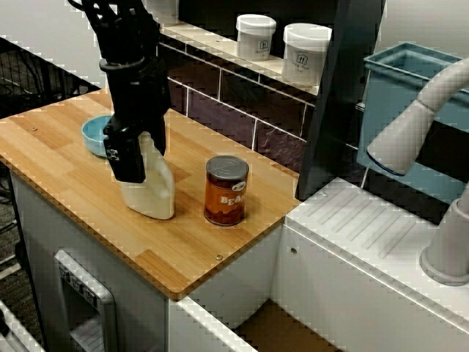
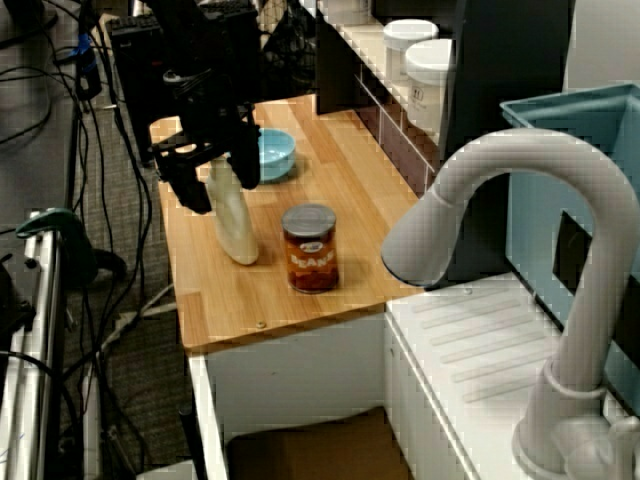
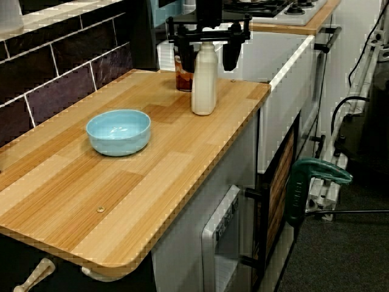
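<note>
One black gripper (image 3: 209,66), fingers (image 3: 186,59) spread open either side of an upright cream plastic bottle (image 1: 150,192), bottle mid-way along the wooden counter (image 1: 66,172), bean can (image 1: 226,191) just right, light-blue bowl (image 1: 95,135) far left.

In the front view, left of centre, the gripper (image 1: 141,150) hides the neck of the bottle (image 1: 152,196) and part of the bowl (image 1: 94,136). In the view along the counter, we see only a sliver of the can (image 3: 183,83) behind the bottle.
</note>
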{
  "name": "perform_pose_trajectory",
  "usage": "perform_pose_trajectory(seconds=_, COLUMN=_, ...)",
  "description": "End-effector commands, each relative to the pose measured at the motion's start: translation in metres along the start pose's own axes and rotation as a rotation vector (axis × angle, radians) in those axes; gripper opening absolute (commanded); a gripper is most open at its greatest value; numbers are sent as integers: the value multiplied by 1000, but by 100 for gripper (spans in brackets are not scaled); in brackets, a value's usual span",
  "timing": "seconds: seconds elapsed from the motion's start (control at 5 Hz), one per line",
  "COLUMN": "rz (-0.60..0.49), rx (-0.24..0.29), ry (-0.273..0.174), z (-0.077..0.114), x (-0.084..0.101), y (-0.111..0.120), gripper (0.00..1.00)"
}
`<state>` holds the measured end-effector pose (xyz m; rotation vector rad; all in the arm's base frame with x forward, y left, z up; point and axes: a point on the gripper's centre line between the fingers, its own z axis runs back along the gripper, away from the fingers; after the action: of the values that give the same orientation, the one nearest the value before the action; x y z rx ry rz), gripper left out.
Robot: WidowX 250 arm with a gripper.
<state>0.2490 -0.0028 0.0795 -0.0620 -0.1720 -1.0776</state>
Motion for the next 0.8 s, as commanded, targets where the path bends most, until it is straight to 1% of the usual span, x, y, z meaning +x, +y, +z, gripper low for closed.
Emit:
perform_pose_trajectory(seconds=0.0, rz=1, rx=24, ry=-4, z=2, x=1, y=-9, gripper=0)
perform_pose_trajectory(seconds=0.2, rz=32, rx=24, ry=-14, z=13, x=-2, y=-4, gripper=0)
perform_pose_trajectory(seconds=0.4, rz=50, rx=22, ry=-40, z=31, x=-5, y=-1, gripper=0)
perform_pose_trajectory(seconds=0.6, rz=66, rx=17, ry=-53, z=46, x=-5, y=-1, gripper=0)
